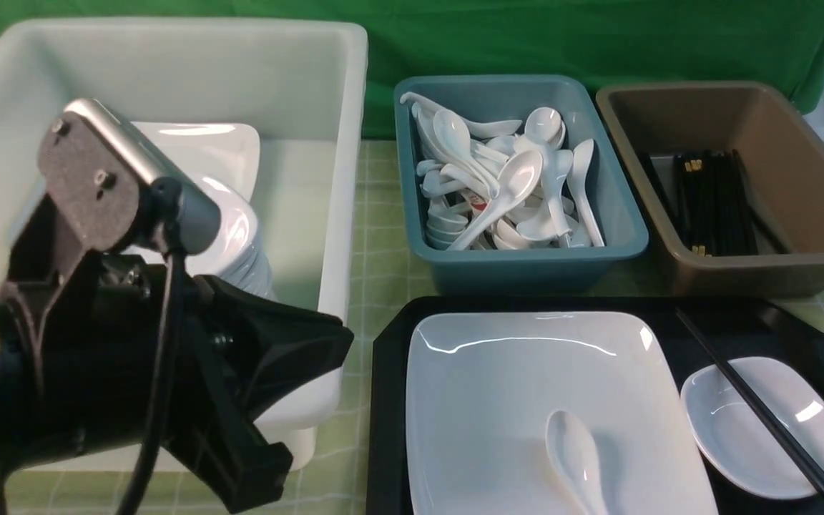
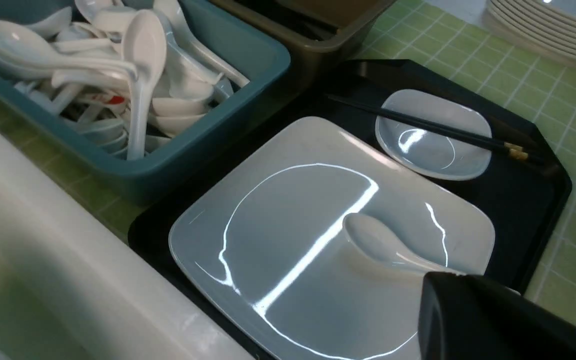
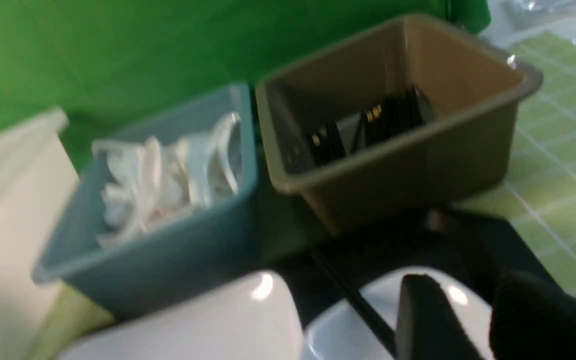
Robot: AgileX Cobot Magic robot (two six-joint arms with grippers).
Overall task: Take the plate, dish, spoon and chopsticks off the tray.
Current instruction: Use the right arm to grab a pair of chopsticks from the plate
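Left claw (image 2: 448, 280): shut, fingertips together; nothing seen held. In the front view it is seen near the white tub, left of the tray.
Right claw (image 3: 468, 282): parted part way, a gap seen between the fingers; nothing seen held. Blurred in its wrist view; out of the front view.
Spoon (image 1: 574, 458): one, white; laid on the plate, bowl toward the far side, handle toward the near side. Handle partly hidden by the left claw in the left wrist view.
Plate (image 1: 498, 400): one, white, square; set flat on the tray.
Dish (image 1: 734, 458): one, white; set on the tray, just right of the plate.
Chopsticks (image 1: 762, 409): one pair, black; laid slantwise across the dish, gold ends toward the near side.
Tray (image 1: 389, 400): black, clipped corners; placed on the tabletop (image 1: 362, 286).
Tub (image 1: 344, 164): white, deep; stacked dishware (image 1: 222, 229) held inside.
Teal bin (image 1: 526, 265): beyond the plate; filled with loose white spoons (image 1: 516, 182).
Brown bin (image 1: 769, 268): right of the teal bin; black chopsticks with gold ends (image 1: 716, 207) held inside.
Cloth (image 1: 562, 36): green, hung behind the bins.
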